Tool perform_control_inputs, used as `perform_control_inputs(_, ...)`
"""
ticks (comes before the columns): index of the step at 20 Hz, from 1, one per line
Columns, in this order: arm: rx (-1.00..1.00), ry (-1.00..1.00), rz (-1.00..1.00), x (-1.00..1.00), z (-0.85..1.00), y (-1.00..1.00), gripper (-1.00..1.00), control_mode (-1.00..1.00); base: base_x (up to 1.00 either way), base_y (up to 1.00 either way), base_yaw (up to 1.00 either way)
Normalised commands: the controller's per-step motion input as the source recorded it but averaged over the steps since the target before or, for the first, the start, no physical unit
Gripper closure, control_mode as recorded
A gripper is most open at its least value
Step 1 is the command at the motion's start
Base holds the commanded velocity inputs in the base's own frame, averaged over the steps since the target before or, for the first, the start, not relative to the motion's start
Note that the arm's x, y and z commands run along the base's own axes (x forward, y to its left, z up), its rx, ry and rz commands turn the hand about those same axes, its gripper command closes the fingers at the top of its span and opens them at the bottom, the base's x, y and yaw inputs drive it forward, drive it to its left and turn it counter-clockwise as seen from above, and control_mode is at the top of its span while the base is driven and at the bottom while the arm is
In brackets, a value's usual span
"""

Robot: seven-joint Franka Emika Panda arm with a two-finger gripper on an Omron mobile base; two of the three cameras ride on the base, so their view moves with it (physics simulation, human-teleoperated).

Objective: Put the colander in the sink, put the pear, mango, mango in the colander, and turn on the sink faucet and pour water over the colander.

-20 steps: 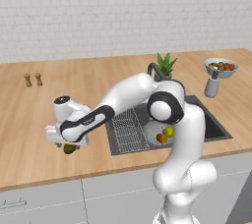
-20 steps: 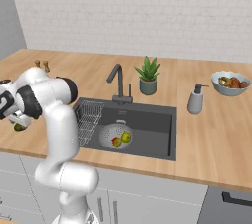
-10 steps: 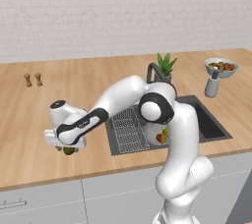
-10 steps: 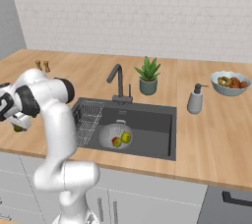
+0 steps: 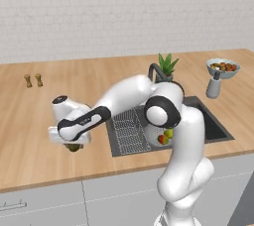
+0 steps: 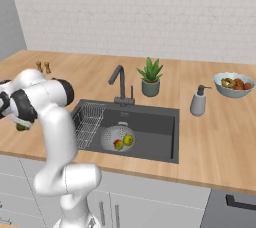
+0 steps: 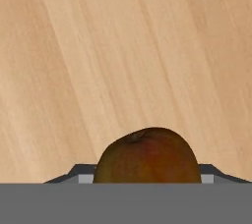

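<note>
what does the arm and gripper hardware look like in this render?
The arm is glossy white, built of rounded tubular links, with dark, near-black round caps and bands at the joints. The hand is a white block with a dark band across it; the gripper beneath it is small, with dark finger tips seen in the hand view. No cables are visible, but there is a small marking on the dark band of the forearm near the hand.

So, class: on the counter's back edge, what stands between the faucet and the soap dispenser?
In the right base view, a potted plant stands between the faucet and the soap dispenser, behind the sink.
</note>
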Motion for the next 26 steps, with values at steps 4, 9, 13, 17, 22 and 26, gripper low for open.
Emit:
perform_control_inputs(4, 0.02, -0.10, 0.01, -0.49, 0.52, -0.98, 1.00, -1.00, 0.00, 0.00, 0.00)
perform_control_inputs(9, 0.07, -0.09, 0.05, -0.57, 0.58, -1.00, 1.00, -1.00, 0.00, 0.00, 0.00)
perform_control_inputs(13, 0.11, -0.06, 0.06, -0.54, 0.64, -1.00, 1.00, -1.00, 0.00, 0.00, 0.00)
perform_control_inputs(17, 0.12, -0.01, 0.06, -0.45, 0.66, -1.00, 1.00, -1.00, 0.00, 0.00, 0.00)
perform_control_inputs(22, 0.13, 0.00, 0.07, -0.46, 0.47, -1.00, 1.00, -1.00, 0.00, 0.00, 0.00)
perform_control_inputs(26, 0.14, 0.00, 0.10, -0.29, 0.20, -1.00, 1.00, -1.00, 0.00, 0.00, 0.00)
